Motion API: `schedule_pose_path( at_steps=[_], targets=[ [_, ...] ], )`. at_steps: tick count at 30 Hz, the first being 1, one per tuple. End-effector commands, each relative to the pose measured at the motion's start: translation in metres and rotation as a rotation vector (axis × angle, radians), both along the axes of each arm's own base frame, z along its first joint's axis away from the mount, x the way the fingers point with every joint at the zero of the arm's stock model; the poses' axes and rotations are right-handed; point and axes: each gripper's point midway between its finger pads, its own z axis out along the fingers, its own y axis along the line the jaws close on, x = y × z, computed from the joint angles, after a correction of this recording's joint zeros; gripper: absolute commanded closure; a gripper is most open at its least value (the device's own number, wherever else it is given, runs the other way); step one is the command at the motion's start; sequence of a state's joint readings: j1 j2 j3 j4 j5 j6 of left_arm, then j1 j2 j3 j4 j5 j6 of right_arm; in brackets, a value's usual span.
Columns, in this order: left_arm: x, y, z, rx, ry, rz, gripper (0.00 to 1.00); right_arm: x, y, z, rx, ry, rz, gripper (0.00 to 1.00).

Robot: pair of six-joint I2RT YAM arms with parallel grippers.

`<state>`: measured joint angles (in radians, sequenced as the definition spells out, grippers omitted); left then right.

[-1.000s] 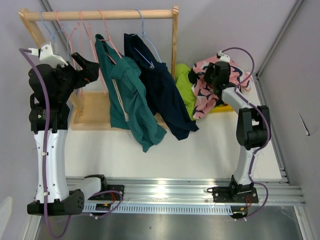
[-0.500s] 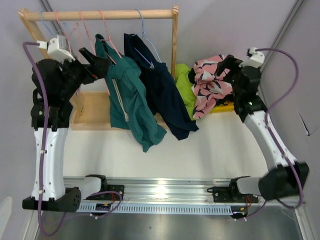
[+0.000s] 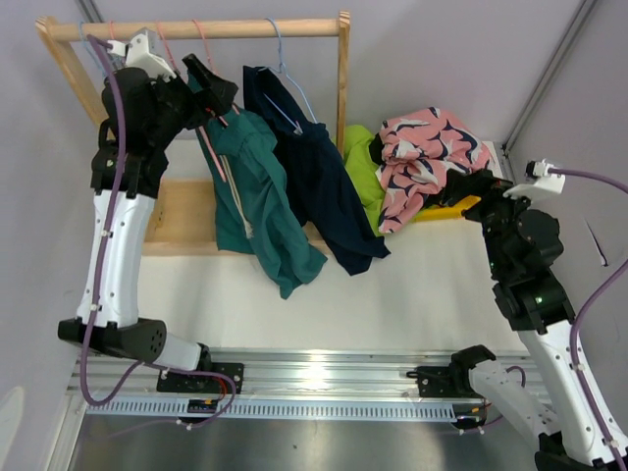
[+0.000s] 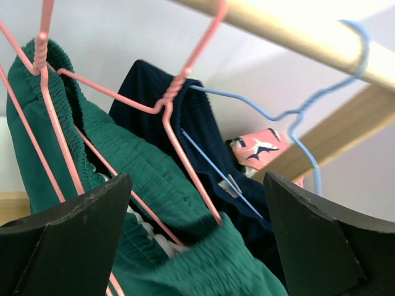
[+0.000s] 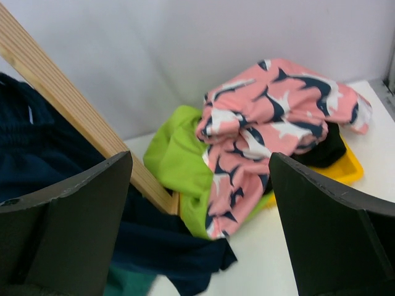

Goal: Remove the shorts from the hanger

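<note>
Top external: left end effector [image 3: 210, 84] has its jaws wide apart and empty, just under the wooden rail [image 3: 245, 28], flanking the pink hanger [image 4: 187, 161] that carries the green shorts [image 3: 250, 196]. Right end effector [image 3: 459, 190] is spread open and empty, right of the rail, near the pink patterned pile [image 3: 427, 147].

Wooden rack [image 3: 314, 26], yellow tray [image 5: 349, 171] beside.

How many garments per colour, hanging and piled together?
teal shorts, hanging: 1
navy shorts, hanging: 1
lime garment, piled: 1
pink patterned garment, piled: 1
Total: 4, plus a dark piece under the pink one that I cannot tell is a separate garment.
</note>
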<state>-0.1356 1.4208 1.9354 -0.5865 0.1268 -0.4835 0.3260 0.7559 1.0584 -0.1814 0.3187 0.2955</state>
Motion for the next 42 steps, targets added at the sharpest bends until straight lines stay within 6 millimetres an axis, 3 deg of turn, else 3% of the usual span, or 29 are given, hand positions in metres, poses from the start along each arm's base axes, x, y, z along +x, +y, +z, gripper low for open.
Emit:
schedule_pose_path(
  at_steps=[1, 5, 11, 14, 15, 17, 20, 25, 27, 28, 29, 30, 31, 32, 33, 34, 35, 37, 38, 41, 42],
  targets=[
    [0.017, -0.004, 0.003, -0.021, -0.010, 0.029, 0.07, -0.015, -0.007, -0.023, -0.022, 0.072, -0.016, 0.01],
    [0.034, -0.013, -0.006, -0.019, -0.002, 0.034, 0.11, -0.028, -0.012, -0.032, -0.037, 0.089, -0.014, 0.01],
    [0.048, -0.028, -0.002, -0.019, -0.020, 0.023, 0.43, -0.040, -0.010, -0.050, -0.043, 0.125, 0.017, 0.01],
    [0.048, -0.031, 0.002, -0.010, -0.019, 0.024, 0.67, -0.044, -0.007, -0.057, -0.038, 0.136, 0.042, 0.01],
    [0.047, -0.032, 0.003, -0.009, -0.017, 0.022, 0.82, -0.046, -0.006, -0.058, -0.037, 0.136, 0.048, 0.01],
    [0.042, -0.032, 0.010, -0.011, -0.025, 0.019, 1.00, -0.047, -0.001, -0.058, -0.032, 0.136, 0.076, 0.01],
    [0.032, -0.032, 0.022, -0.011, -0.042, 0.014, 1.00, -0.049, 0.016, -0.047, -0.020, 0.109, 0.166, 0.01],
    [0.008, -0.035, 0.045, -0.017, -0.074, -0.007, 1.00, -0.053, 0.068, -0.009, -0.022, 0.032, 0.396, 0.01],
    [-0.003, -0.034, 0.056, -0.027, -0.095, -0.012, 1.00, -0.059, 0.100, 0.005, -0.051, 0.008, 0.498, 0.01],
    [-0.006, -0.035, 0.057, -0.031, -0.097, -0.015, 1.00, -0.050, 0.110, 0.015, -0.067, 0.010, 0.479, 0.01],
    [-0.012, -0.034, 0.061, -0.037, -0.105, -0.018, 1.00, -0.064, 0.141, 0.019, -0.122, -0.001, 0.566, 0.01],
    [-0.015, -0.034, 0.063, -0.039, -0.106, -0.018, 1.00, -0.067, 0.156, 0.022, -0.159, -0.004, 0.572, 0.01],
    [-0.018, -0.034, 0.065, -0.043, -0.110, -0.021, 1.00, -0.054, 0.164, 0.028, -0.192, 0.006, 0.448, 0.01],
    [-0.019, -0.035, 0.065, -0.044, -0.111, -0.024, 1.00, -0.060, 0.182, 0.029, -0.237, -0.002, 0.436, 0.01],
    [-0.021, -0.035, 0.064, -0.044, -0.106, -0.025, 1.00, -0.085, 0.213, 0.031, -0.332, -0.040, 0.496, 0.01],
    [-0.023, -0.038, 0.064, -0.046, -0.106, -0.033, 1.00, -0.088, 0.227, 0.034, -0.348, -0.049, 0.484, 0.01],
    [-0.024, -0.041, 0.061, -0.045, -0.101, -0.041, 1.00, -0.092, 0.257, 0.030, -0.382, -0.038, 0.509, 0.01],
    [-0.028, -0.050, 0.057, -0.034, -0.093, -0.065, 1.00, -0.096, 0.288, 0.027, -0.364, -0.034, 0.566, 0.01],
    [-0.031, -0.052, 0.058, -0.032, -0.095, -0.073, 1.00, -0.097, 0.313, 0.018, -0.380, -0.028, 0.602, 0.01],
    [-0.034, -0.052, 0.054, -0.033, -0.093, -0.059, 1.00, -0.101, 0.345, 0.016, -0.346, -0.024, 0.647, 0.01],
    [-0.035, -0.052, 0.051, -0.033, -0.087, -0.061, 1.00, -0.101, 0.364, 0.002, -0.366, -0.010, 0.669, 0.01]
  ],
)
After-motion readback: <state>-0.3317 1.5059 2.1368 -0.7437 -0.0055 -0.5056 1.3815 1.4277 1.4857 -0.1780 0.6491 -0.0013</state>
